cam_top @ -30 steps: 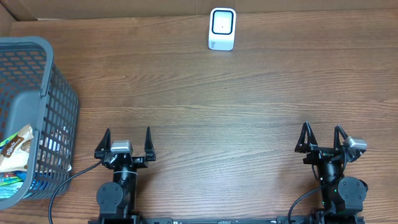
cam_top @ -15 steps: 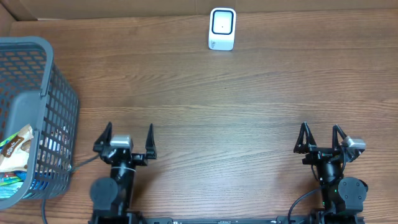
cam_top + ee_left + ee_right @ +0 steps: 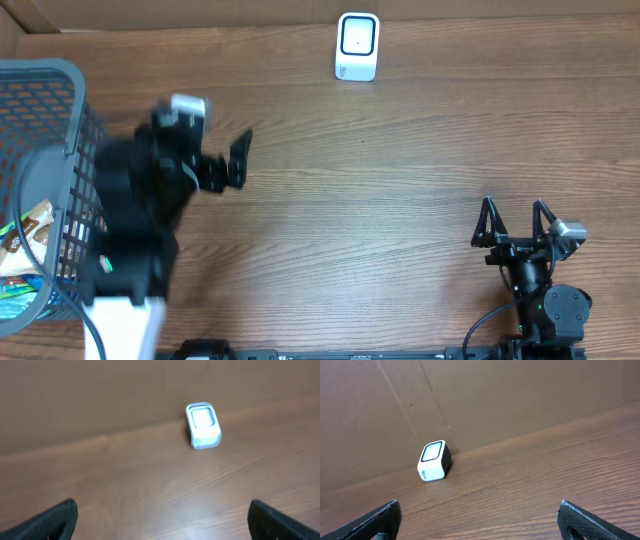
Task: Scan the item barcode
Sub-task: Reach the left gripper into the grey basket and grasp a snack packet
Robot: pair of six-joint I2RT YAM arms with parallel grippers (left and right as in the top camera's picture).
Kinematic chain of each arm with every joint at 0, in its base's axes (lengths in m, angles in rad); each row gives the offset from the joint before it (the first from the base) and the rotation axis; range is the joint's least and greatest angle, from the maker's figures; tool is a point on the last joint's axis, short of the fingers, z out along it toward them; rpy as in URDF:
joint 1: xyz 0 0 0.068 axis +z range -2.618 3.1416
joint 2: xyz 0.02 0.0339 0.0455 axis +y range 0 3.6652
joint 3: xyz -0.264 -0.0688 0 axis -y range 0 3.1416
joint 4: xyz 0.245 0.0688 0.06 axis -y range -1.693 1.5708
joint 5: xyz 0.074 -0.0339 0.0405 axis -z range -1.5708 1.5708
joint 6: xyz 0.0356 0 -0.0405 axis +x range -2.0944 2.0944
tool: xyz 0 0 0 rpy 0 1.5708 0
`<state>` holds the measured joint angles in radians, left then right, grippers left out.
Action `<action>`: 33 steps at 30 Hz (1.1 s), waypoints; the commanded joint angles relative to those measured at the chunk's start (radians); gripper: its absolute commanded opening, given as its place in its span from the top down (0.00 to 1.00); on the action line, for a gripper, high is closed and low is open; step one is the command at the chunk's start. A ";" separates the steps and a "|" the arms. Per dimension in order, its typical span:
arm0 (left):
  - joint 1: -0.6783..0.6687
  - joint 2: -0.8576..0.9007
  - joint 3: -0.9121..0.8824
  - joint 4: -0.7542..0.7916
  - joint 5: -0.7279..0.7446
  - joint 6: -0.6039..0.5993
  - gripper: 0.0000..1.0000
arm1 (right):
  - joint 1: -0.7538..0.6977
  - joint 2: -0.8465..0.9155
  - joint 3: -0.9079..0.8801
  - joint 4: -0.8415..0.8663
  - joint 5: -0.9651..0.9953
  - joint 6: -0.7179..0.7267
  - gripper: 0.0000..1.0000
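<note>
The white barcode scanner (image 3: 357, 46) stands at the table's far edge; it also shows as the scanner (image 3: 202, 425) in the left wrist view and the scanner (image 3: 434, 461) in the right wrist view. Packaged items (image 3: 25, 238) lie in the grey basket (image 3: 60, 72) at the left. My left gripper (image 3: 205, 150) is raised beside the basket, blurred, open and empty; its view shows the gripper (image 3: 162, 520) over bare wood. My right gripper (image 3: 515, 222) sits at the front right, open and empty, seen again as the gripper (image 3: 480, 520).
A brown cardboard wall (image 3: 520, 395) runs along the back of the wooden table (image 3: 400, 180). The left arm's dark body (image 3: 130, 230) overlaps the basket's right wall.
The left arm has swung up and forward from its rest at the front, now beside the basket, still open. The right arm has not moved.
</note>
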<state>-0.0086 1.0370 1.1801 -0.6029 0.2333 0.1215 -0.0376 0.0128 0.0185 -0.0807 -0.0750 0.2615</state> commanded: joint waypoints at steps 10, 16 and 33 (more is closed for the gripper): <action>0.008 0.290 0.607 -0.321 0.197 -0.024 0.00 | 0.006 -0.010 -0.010 0.019 -0.009 0.000 0.00; 0.008 0.291 0.607 -0.374 0.156 -0.002 0.00 | 0.006 -0.010 -0.010 0.021 -0.026 0.000 0.00; 0.460 0.342 0.610 -0.565 -0.422 -0.593 0.02 | 0.006 -0.010 -0.010 0.027 -0.036 0.000 0.00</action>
<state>0.3305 1.3914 1.7683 -1.1553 -0.1398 -0.3023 -0.0376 0.0128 0.0185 -0.0628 -0.1047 0.2615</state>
